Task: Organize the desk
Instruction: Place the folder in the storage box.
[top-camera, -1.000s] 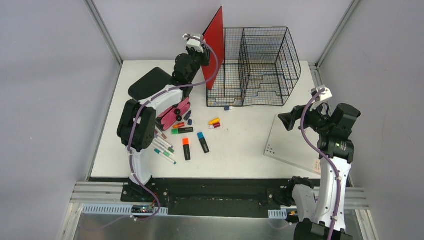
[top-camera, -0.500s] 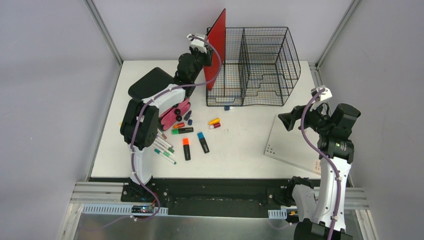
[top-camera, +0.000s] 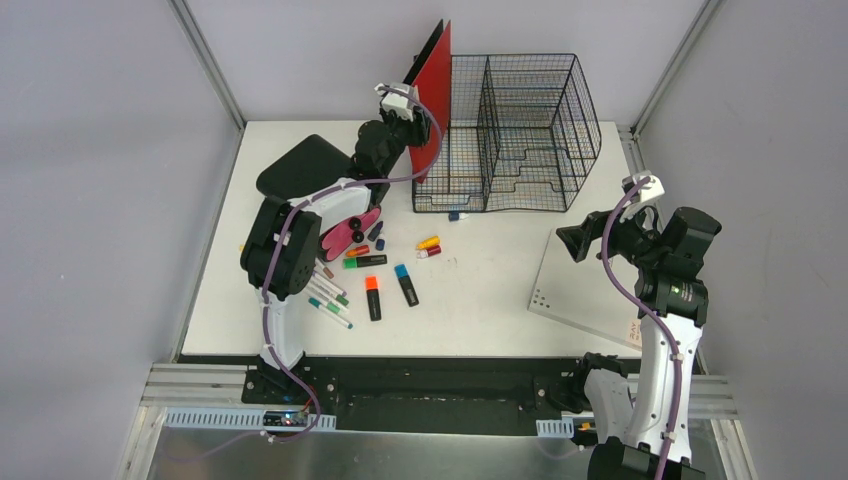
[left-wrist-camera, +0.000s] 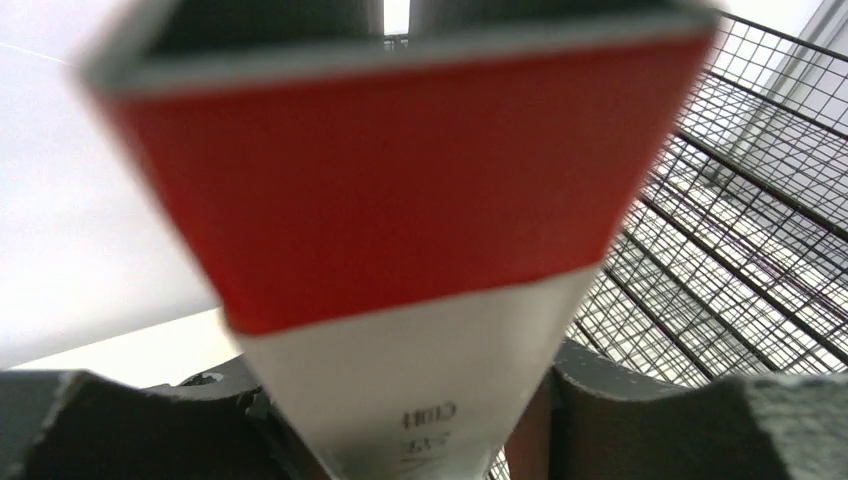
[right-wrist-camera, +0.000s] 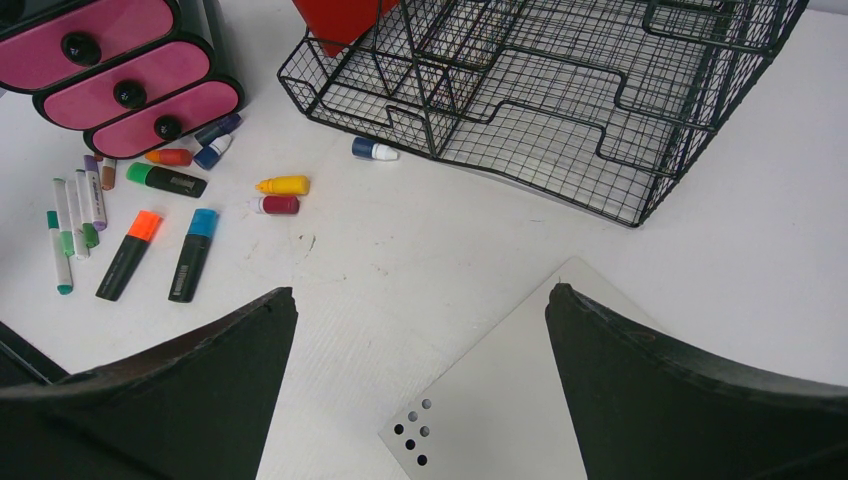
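One white desk (top-camera: 480, 290), grey walls round it. One black wire rack (top-camera: 520, 130) far centre, one red folder (top-camera: 433, 90) upright at its left end. Left gripper (top-camera: 424, 130) jaws sit either side of the folder; can't tell if clamped. Right gripper (right-wrist-camera: 420, 295) spread wide, holding nothing, over one perforated sheet (right-wrist-camera: 520, 400) near right. Left side: one pink three-drawer unit (right-wrist-camera: 120, 70), three black highlighters (right-wrist-camera: 127, 252).

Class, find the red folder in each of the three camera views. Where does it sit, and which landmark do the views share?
Top external: the red folder stands at top centre, at the left end of the black wire-mesh rack.
Left wrist: red folder fills the centre; rack at right.
Right wrist: the red folder pokes in at the top edge, left of centre.
Shared landmark: the rack.
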